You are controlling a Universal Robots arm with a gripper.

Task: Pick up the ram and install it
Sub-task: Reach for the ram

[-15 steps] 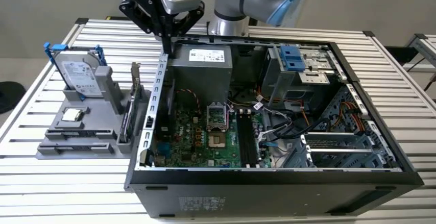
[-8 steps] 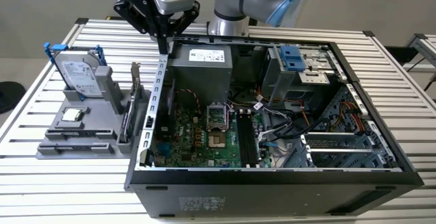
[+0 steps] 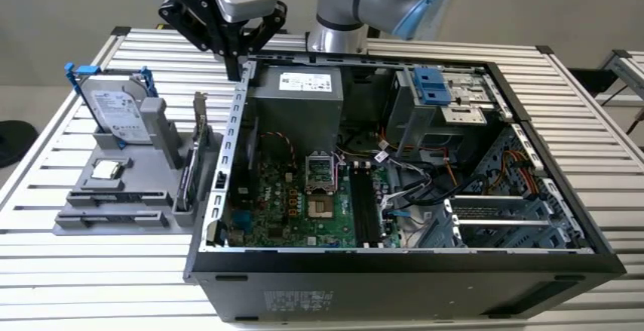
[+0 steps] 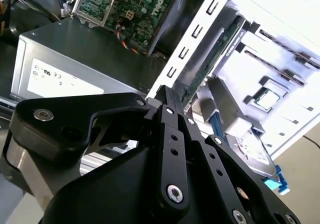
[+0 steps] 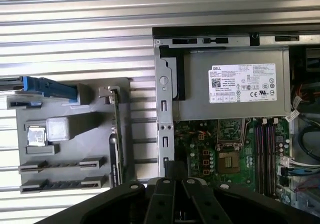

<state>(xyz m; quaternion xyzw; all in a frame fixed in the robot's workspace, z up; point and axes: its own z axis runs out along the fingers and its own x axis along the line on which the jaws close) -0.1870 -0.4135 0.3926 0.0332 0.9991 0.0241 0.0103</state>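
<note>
Stretching under everything, the slatted table (image 3: 101, 286) carries the open case (image 3: 403, 286), which spreads out below the jaws and to the exterior view's right of them. Inside it, the power supply (image 3: 297, 93) sits just beside and below the jaws, and the motherboard (image 3: 302, 195) lies further off past it. The grey tray (image 5: 85, 134) stands outside the case wall, below the jaws and to the exterior view's left of them. On it, the hard drive (image 3: 111, 108) leans at the end nearest the jaws, and a card (image 5: 116, 134) stands on edge along the side next to the case.

The gripper (image 3: 234, 63) hangs right over the rear corner of the case wall. Its jaws are drawn together to a point and grip nothing.

The ram (image 5: 62, 185) seems to be the dark strip lying edge-up in the tray's outermost long slot, well apart from the jaws. Its colour cannot be made out, and whether the neighbouring slot also holds a stick is unclear. The square processor (image 3: 105, 169) rests between that slot and the hard drive.
</note>
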